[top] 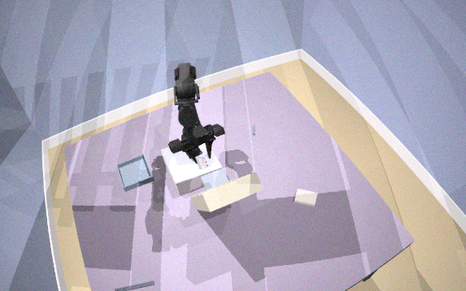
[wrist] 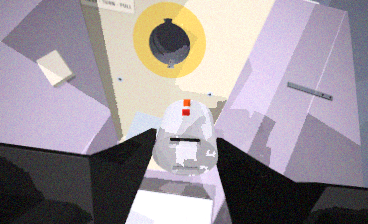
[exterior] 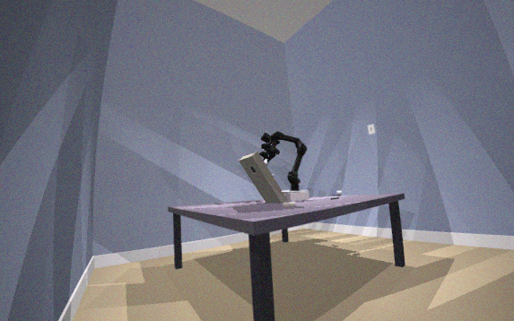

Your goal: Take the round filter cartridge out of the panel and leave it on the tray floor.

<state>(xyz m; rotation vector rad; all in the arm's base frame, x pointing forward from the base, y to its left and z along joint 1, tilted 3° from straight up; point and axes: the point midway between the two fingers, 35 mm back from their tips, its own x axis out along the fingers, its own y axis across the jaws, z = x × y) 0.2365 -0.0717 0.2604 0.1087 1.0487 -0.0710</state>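
My gripper (top: 203, 159) (exterior: 264, 158) (wrist: 186, 138) is shut on the pale round filter cartridge (top: 202, 163) (wrist: 185, 155). The cartridge's end face, with two narrow slots, shows between the fingers in the wrist view, and orange and red marks are on its side. It is held in the air, clear of the service panel (top: 228, 193) (exterior: 263, 179) (wrist: 225, 40). The panel is cream and leans; its round hole (wrist: 170, 44), ringed in yellow, is empty. The blue-grey tray (top: 134, 172) lies on the table left of the gripper in the top view.
A white box (top: 180, 164) stands beneath the gripper, between tray and panel. A pale blue surface (top: 215, 179) lies at the panel's near side. A small cream block (top: 306, 197) (wrist: 55, 67) and a thin grey bar (top: 134, 286) (wrist: 310, 91) lie on the table.
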